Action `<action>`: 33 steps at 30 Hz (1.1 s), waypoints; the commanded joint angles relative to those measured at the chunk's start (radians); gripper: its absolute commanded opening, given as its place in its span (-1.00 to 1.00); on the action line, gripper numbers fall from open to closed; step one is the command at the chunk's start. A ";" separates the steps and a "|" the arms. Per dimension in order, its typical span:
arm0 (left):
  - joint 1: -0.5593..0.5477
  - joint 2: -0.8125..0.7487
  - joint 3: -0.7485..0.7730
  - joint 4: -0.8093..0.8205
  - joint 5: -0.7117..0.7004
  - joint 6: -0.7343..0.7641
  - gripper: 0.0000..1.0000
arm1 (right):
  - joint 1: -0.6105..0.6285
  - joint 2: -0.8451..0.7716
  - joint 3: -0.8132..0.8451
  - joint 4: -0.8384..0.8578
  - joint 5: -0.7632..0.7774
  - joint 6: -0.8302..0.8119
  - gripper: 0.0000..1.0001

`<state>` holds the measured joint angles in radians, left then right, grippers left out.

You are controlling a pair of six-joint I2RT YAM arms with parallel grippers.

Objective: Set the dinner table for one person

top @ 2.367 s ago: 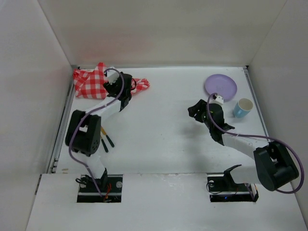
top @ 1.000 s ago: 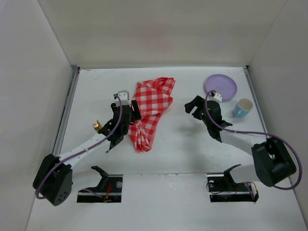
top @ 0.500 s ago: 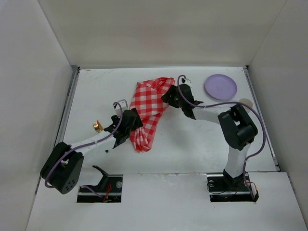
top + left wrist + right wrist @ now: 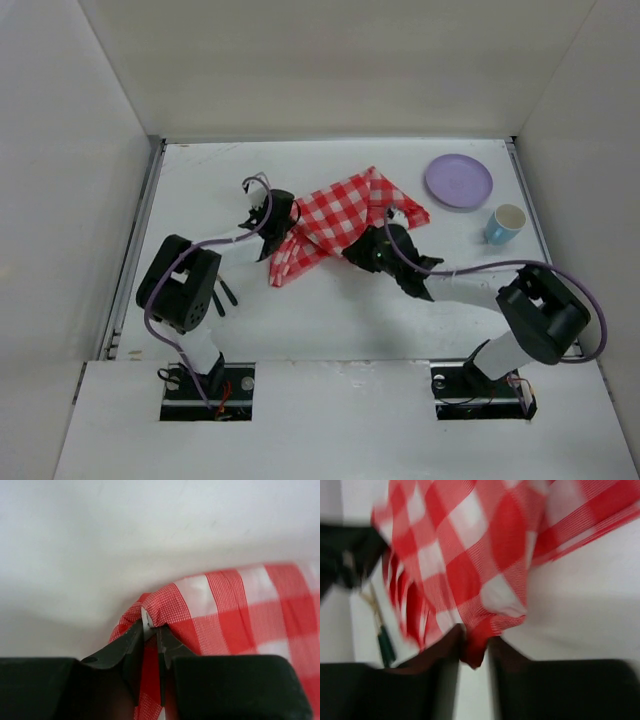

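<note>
The red-and-white checked cloth [image 4: 345, 215] lies stretched slantwise across the middle of the white dinner table [image 4: 330, 320]. My left gripper [image 4: 272, 215] is shut on a fold at the cloth's left edge [image 4: 200, 605]; its fingertips [image 4: 135, 632] pinch the fabric. My right gripper [image 4: 365, 250] is at the cloth's near edge, and a red corner [image 4: 480, 630] sits between its fingers in a blurred right wrist view. A purple plate [image 4: 458, 180] and a blue cup [image 4: 505, 224] stand at the far right.
Dark-handled cutlery [image 4: 222, 297] lies by the left arm's elbow; one green-handled piece shows in the right wrist view [image 4: 385, 647]. Upright white panels [image 4: 90, 200] close in the left, far and right sides.
The cloth has been pulled out wider, from a bunched strip to a slanted spread. My right gripper moved from its far side to its near edge. My left gripper moved farther away.
</note>
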<state>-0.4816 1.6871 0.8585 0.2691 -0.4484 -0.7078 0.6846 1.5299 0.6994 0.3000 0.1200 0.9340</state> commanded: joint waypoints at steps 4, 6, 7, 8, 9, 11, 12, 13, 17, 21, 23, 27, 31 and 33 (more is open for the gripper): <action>0.018 -0.068 0.156 0.059 0.004 0.057 -0.44 | 0.129 -0.138 -0.093 0.045 0.018 0.028 0.32; 0.013 -0.165 0.088 0.062 -0.021 0.051 -0.15 | 0.074 -0.224 -0.129 0.039 0.049 0.013 0.41; 0.011 -0.219 0.047 0.062 -0.033 0.045 -0.10 | 0.041 -0.259 -0.139 0.036 0.049 -0.001 0.43; 0.008 -0.260 0.012 0.064 -0.041 0.039 -0.09 | 0.010 -0.290 -0.147 0.027 0.049 -0.014 0.44; -0.001 -0.312 -0.034 0.064 -0.049 0.028 -0.09 | -0.016 -0.315 -0.152 0.016 0.055 -0.023 0.46; -0.027 -0.394 -0.110 0.058 -0.061 0.013 -0.05 | -0.073 -0.341 -0.155 -0.007 0.066 -0.041 0.49; -0.047 -0.432 -0.145 0.050 -0.068 0.005 -0.02 | -0.102 -0.346 -0.153 -0.013 0.070 -0.046 0.50; -0.065 -0.463 -0.179 0.041 -0.072 -0.007 0.04 | -0.128 -0.346 -0.153 -0.013 0.072 -0.047 0.50; -0.162 -0.481 -0.236 0.019 -0.047 -0.074 0.24 | -0.185 -0.297 -0.132 0.002 0.053 -0.052 0.55; -0.206 -0.402 -0.216 0.042 0.040 -0.119 0.31 | -0.204 -0.176 -0.049 0.002 0.021 -0.077 0.64; -0.225 -0.360 -0.217 0.094 0.077 -0.151 0.36 | -0.199 -0.116 -0.019 0.004 -0.008 -0.069 0.66; -0.255 -0.296 -0.211 0.182 0.125 -0.177 0.43 | -0.185 -0.008 0.040 0.047 -0.046 -0.046 0.63; -0.249 -0.233 -0.220 0.249 0.117 -0.179 0.44 | -0.162 0.055 0.113 0.047 -0.056 -0.040 -0.02; -0.211 -0.181 -0.214 0.275 0.112 -0.179 0.45 | -0.159 0.059 0.144 0.038 -0.048 -0.055 -0.27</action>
<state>-0.7307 1.4651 0.6407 0.4454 -0.3363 -0.8642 0.5129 1.5955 0.7670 0.2905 0.0830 0.8898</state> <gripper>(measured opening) 0.721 0.399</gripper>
